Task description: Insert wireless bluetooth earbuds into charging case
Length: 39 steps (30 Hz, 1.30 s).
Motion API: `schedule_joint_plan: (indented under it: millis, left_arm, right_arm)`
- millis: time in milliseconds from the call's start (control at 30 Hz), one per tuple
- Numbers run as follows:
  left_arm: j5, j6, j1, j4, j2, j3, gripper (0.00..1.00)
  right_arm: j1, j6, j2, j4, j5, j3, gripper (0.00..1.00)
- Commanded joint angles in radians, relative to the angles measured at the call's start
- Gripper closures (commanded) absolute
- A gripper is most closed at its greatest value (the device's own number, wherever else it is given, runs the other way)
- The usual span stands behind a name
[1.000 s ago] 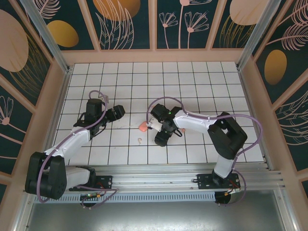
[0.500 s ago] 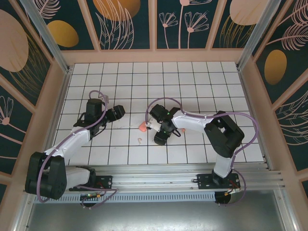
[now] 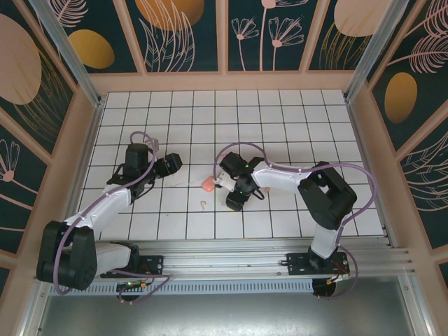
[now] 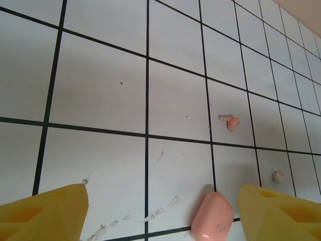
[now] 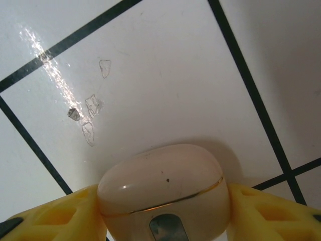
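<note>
The right tool (image 5: 163, 208) clasps the closed beige case (image 5: 160, 175) end to end, a beige earbud (image 3: 201, 205) lies near on its left, and the left tool (image 4: 160, 211) gapes.

I'm driving a staged robot test cell, not a lived-in room: a white bench gridded with black lines (image 3: 280, 119), boxed in by dark teal wall panels printed with pale flowers (image 3: 185, 42), the black-and-white left arm (image 3: 105, 203) and right arm (image 3: 294, 178) bolted to a grooved aluminium rail (image 3: 231, 260).

Shows pink charging case (image 3: 208, 185) on tiled tabletop (image 3: 280, 119) between left end effector (image 3: 170, 164) and right end effector (image 3: 234, 201), beige earbud (image 3: 201, 205) near.
</note>
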Motion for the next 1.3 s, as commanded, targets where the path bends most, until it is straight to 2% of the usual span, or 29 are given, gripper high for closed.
schedule_joint_plan:
  millis: [0,167,400,533,733,933,1100,1267]
  left_arm:
    - [0.017,0.024,0.000,0.005,-0.004,0.007,0.23]
    - [0.039,0.057,0.001,0.043,-0.028,-0.001,0.25]
    - [0.078,0.126,-0.030,0.157,-0.076,-0.023,0.26]
    - [0.094,0.183,-0.070,0.221,-0.087,-0.034,0.27]
    - [0.146,0.274,-0.120,0.341,-0.133,-0.079,0.27]
    - [0.219,0.382,-0.143,0.436,-0.186,-0.127,0.33]
    - [0.293,0.472,-0.163,0.466,-0.181,-0.135,0.36]
    - [0.305,0.525,-0.217,0.492,-0.156,-0.119,0.36]
  right_arm:
    - [-0.031,0.059,-0.060,0.060,-0.034,-0.036,0.45]
    - [-0.110,0.199,-0.178,0.216,-0.174,-0.113,0.48]
    - [-0.180,0.649,-0.301,0.542,-0.369,-0.193,0.49]
    - [-0.188,0.889,-0.326,0.703,-0.395,-0.219,0.49]
    - [-0.194,1.132,-0.338,0.856,-0.424,-0.233,0.49]
    - [-0.196,1.313,-0.346,1.032,-0.456,-0.266,0.48]
    - [-0.197,1.368,-0.356,1.088,-0.441,-0.276,0.48]
    - [-0.184,1.413,-0.364,1.145,-0.417,-0.294,0.48]
